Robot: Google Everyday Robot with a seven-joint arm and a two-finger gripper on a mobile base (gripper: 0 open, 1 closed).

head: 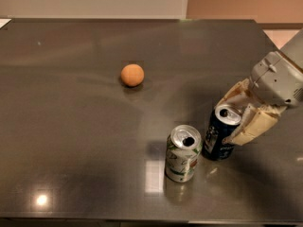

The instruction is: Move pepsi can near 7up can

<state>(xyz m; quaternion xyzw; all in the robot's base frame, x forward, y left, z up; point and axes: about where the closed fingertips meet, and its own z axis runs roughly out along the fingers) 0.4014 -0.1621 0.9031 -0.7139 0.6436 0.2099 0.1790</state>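
The pepsi can (pixel 218 138) is dark navy with a silver top; its round logo seems red, white and blue, though it is hard to make out. The 7up can (pixel 182 156) is white with green patches, a small red mark and a silver top. The gripper (pixel 226 122), at the table's right side, has cream fingers (pixel 253 126) opening around the pepsi can, below a pale grey wrist (pixel 277 82). The ball (pixel 132 74) is plain orange. The table (pixel 71 126) is glossy dark grey-brown with pale light spots
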